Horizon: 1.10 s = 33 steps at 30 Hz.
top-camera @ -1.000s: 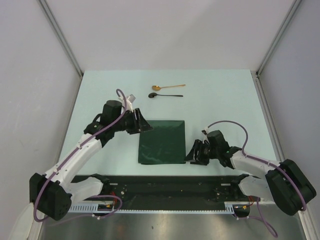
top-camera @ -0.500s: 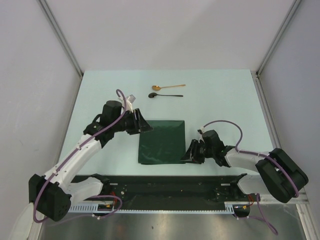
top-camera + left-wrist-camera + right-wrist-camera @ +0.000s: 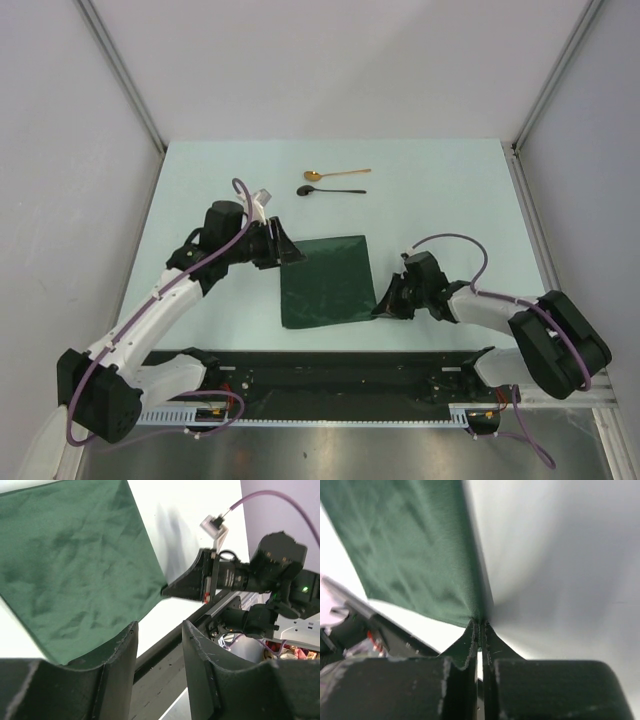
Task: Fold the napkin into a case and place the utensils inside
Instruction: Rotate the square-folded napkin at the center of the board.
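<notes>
Right gripper slid in and pinched shut on napkin near-right corner, left gripper jaws apart at far-left corner.

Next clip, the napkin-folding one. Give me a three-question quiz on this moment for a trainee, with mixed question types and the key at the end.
1. True or false: the right gripper is shut on a corner of the napkin.
2. The left gripper, at the napkin's far left corner, has its jaws: A) apart, B) shut on a spoon, C) shut on a cable.
3. Fill in: the gold spoon and the black spoon lie side by side on the ____, beyond the napkin's far edge.

Key: 1 true. 2 A. 3 table.
</notes>
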{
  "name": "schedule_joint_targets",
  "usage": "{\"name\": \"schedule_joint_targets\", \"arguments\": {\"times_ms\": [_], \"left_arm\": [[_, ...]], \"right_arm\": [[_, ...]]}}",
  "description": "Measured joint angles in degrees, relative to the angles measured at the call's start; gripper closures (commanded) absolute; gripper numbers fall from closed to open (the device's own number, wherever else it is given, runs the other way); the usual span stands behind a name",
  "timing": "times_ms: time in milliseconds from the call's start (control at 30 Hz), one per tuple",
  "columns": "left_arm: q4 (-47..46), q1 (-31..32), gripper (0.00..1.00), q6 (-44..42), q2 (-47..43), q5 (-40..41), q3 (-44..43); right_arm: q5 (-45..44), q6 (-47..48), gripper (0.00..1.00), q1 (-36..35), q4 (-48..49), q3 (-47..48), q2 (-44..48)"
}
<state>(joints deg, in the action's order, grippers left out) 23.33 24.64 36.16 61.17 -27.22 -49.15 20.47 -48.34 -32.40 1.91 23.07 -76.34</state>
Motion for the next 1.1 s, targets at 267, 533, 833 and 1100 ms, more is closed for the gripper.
{"name": "schedule_joint_targets", "arguments": {"times_ms": [267,533,833,1100], "left_arm": [[0.0,0.0,0.55,-0.1,-0.1,0.0,-0.1],[-0.2,0.0,0.54,-0.2,0.7,-0.2,-0.1],[-0.4,0.0,0.49,-1.2,3.0,-0.2,0.1],[-2.6,0.0,0.48,-1.7,10.4,-0.4,0.7]], "right_arm": [[-7.9,6.2,1.00,10.5,-14.9,5.2,3.2],[-11.6,20.5,1.00,19.6,-21.6,20.3,-7.2],[-5.3,40.8,1.00,26.1,-24.1,47.7,-33.1],[-0.6,50.4,0.84,26.7,-31.3,64.4,-44.8]]}}
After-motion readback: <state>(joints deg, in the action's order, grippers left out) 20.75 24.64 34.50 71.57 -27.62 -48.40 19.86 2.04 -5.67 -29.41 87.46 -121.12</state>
